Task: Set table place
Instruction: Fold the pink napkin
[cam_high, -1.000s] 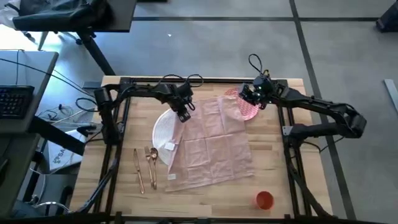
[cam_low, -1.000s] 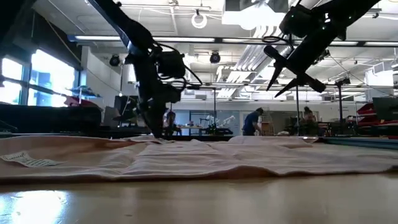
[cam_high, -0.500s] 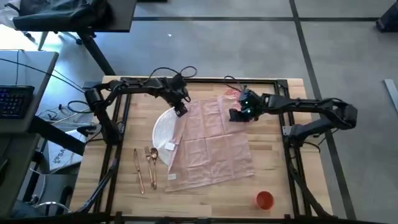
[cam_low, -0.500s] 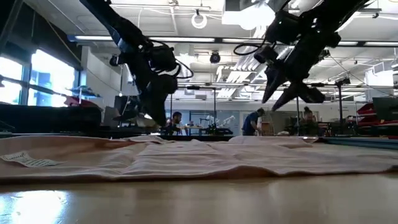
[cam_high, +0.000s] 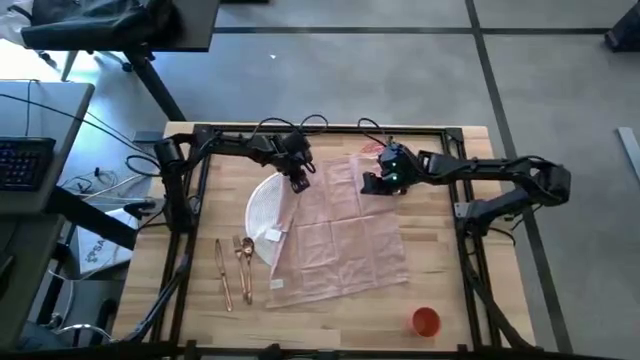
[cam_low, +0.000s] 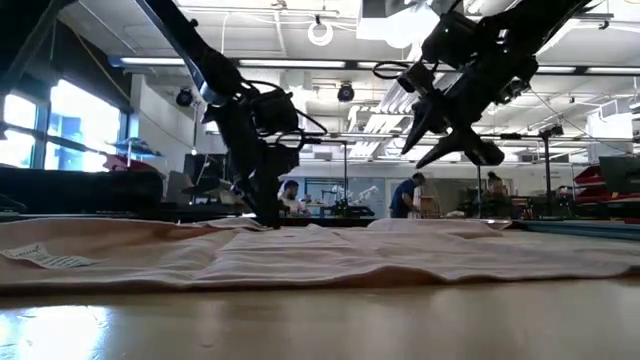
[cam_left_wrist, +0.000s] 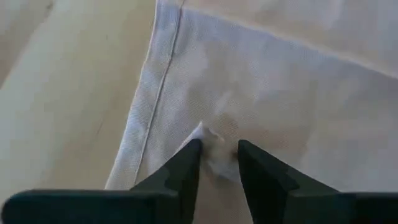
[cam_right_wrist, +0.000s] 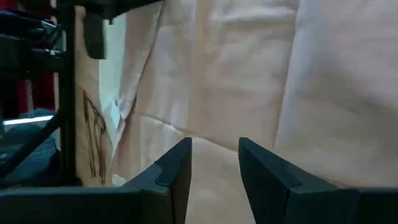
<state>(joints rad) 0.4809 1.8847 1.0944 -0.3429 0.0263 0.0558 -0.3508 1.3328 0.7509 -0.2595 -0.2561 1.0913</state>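
A pale pink napkin lies spread over the middle of the table and covers the right part of the white plate. My left gripper is down at the napkin's far-left edge, open on the cloth. My right gripper hovers open above the napkin's far part, touching nothing. Only a sliver of the pink patterned plate shows beside my right arm. Gold cutlery lies at the near left and an orange cup stands at the near right. A small pucker of the napkin lies between my left gripper's two parted fingertips, a little inside the stitched hem. The fingers come from above, pointing down. The cloth around the pucker lies slack on the table.
A black metal frame and the arm bases run along the table's left, far and right sides. Bare wood shows at the near edge between the cutlery and the cup. A grey desk with a keyboard stands off to the left.
My left gripper rose off the napkin, then came back down on its far-left edge. My right gripper went from over the pink plate toward the table's left, stopping above the napkin's far part; its arm now hides most of that plate.
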